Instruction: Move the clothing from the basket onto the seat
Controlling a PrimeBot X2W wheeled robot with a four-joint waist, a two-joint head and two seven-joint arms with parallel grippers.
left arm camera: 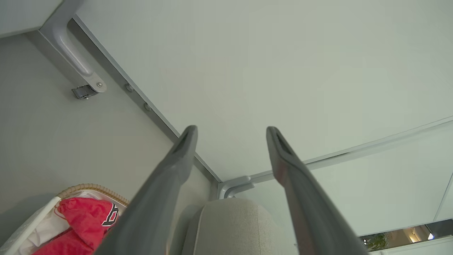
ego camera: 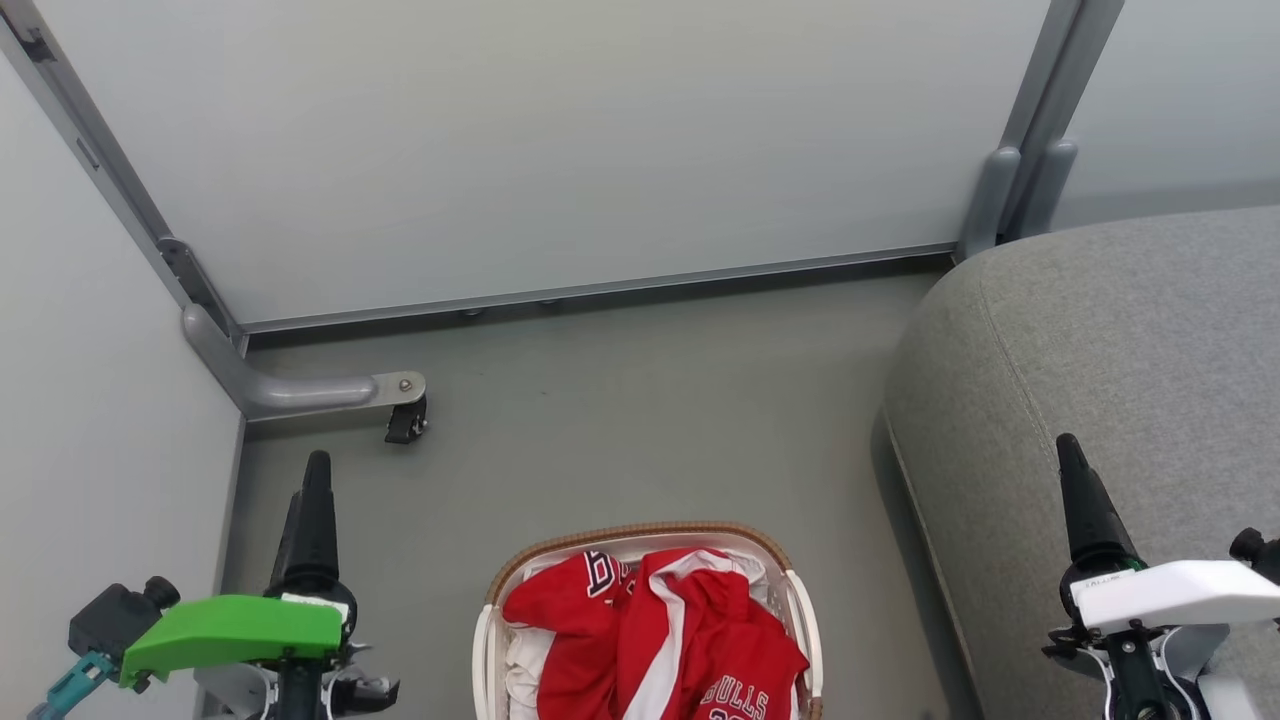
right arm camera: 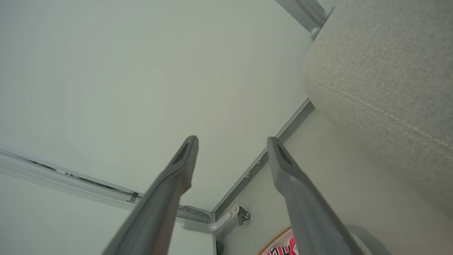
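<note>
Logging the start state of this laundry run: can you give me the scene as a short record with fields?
clothing: red garments heaped in the basket
basket: on the floor, left of the seat
seat: grey cushion, right side of head view
left end effector: open, holding nothing
right end effector: open, holding nothing
task: not yet begun

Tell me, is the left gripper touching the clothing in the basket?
Apart. In the head view the left gripper stands open to the left of the basket, with bare floor showing between it and the clothing.
</note>
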